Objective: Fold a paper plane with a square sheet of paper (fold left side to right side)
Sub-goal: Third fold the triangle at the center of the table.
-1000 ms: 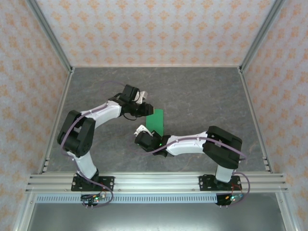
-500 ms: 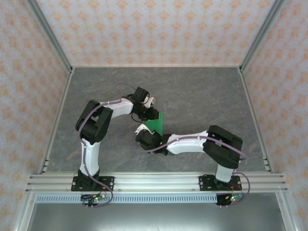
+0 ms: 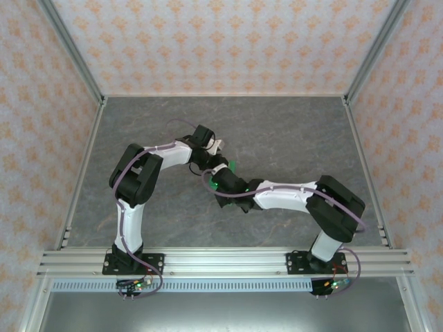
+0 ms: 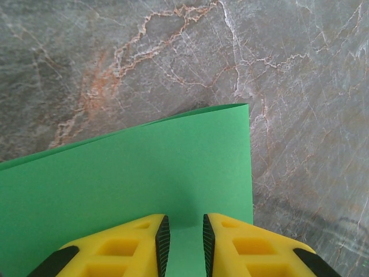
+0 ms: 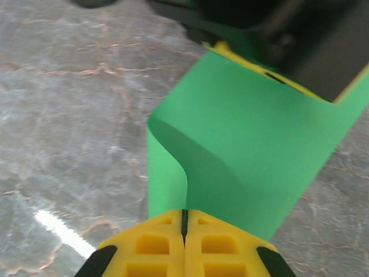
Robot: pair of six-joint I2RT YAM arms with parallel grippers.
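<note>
The square sheet of paper (image 4: 144, 173) is bright green and lies under my left gripper (image 4: 183, 222), whose yellow fingers stand a little apart with the paper showing in the gap. My right gripper (image 5: 184, 212) is shut on an edge of the sheet (image 5: 248, 144), which curls up and bends over from its jaws toward the left gripper's dark body (image 5: 300, 40). From above, the two grippers meet mid-table: left gripper (image 3: 213, 158), right gripper (image 3: 220, 178). Only a sliver of green paper (image 3: 232, 166) shows between them.
The grey marbled tabletop (image 3: 291, 131) is bare around the arms. Patterned walls with metal frame posts (image 3: 69, 48) close in the back and sides. The right arm's forearm (image 3: 284, 196) stretches across the middle of the table.
The right gripper has carried the paper's edge away from the near edge toward the left gripper, curling the sheet over so less green shows. The left arm reached in earlier and its jaws narrowed slightly.
</note>
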